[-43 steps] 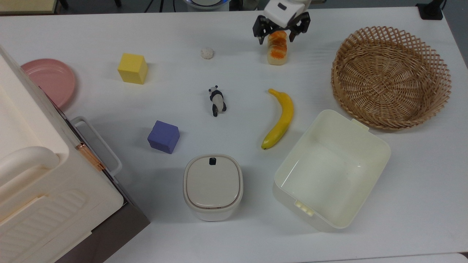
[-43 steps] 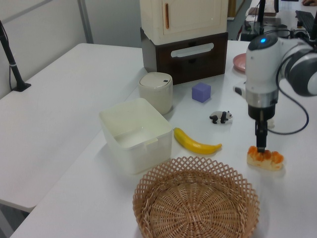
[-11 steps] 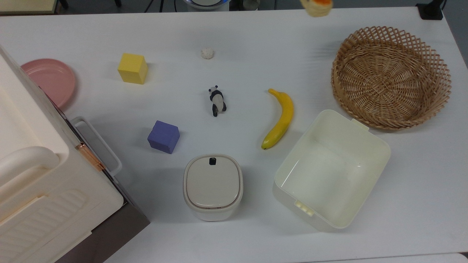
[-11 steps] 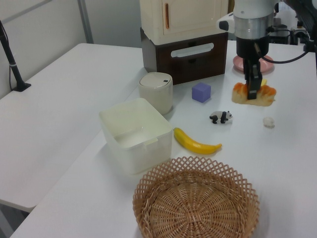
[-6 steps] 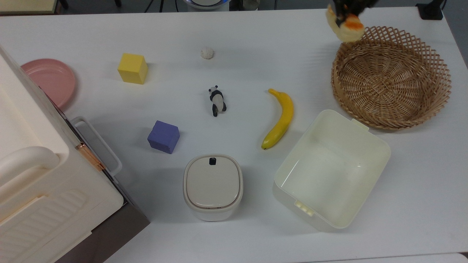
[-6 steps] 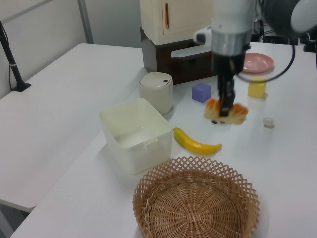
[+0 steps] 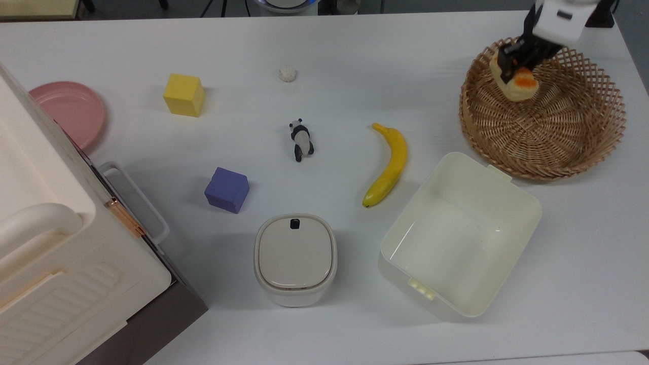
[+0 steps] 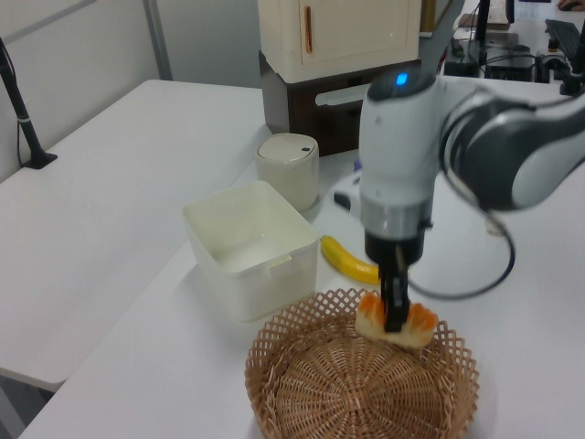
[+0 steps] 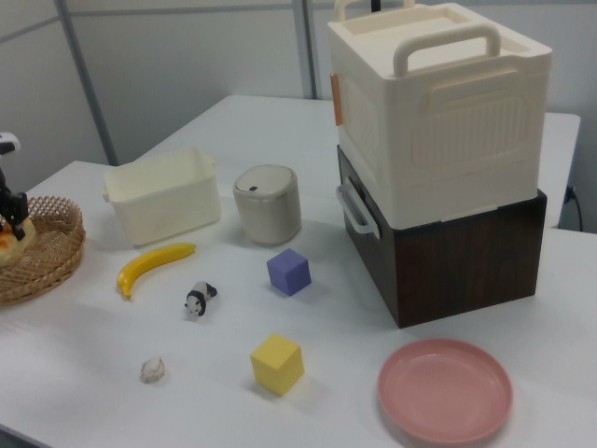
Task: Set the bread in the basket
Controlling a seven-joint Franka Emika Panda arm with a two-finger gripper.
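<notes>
Left view: the fingers [image 8: 397, 315] grip the bread [image 8: 397, 324] above the basket [image 8: 302, 393]; no readable writing.

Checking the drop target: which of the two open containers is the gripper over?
The round wicker basket, not the cream rectangular tub; the gripper holds the bread above its weave.

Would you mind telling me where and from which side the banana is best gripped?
Grip the banana at its thick middle, coming straight down with fingers across its narrow width. It lies flat on the table, curved, with open space either side; the tapered ends would slip.
</notes>
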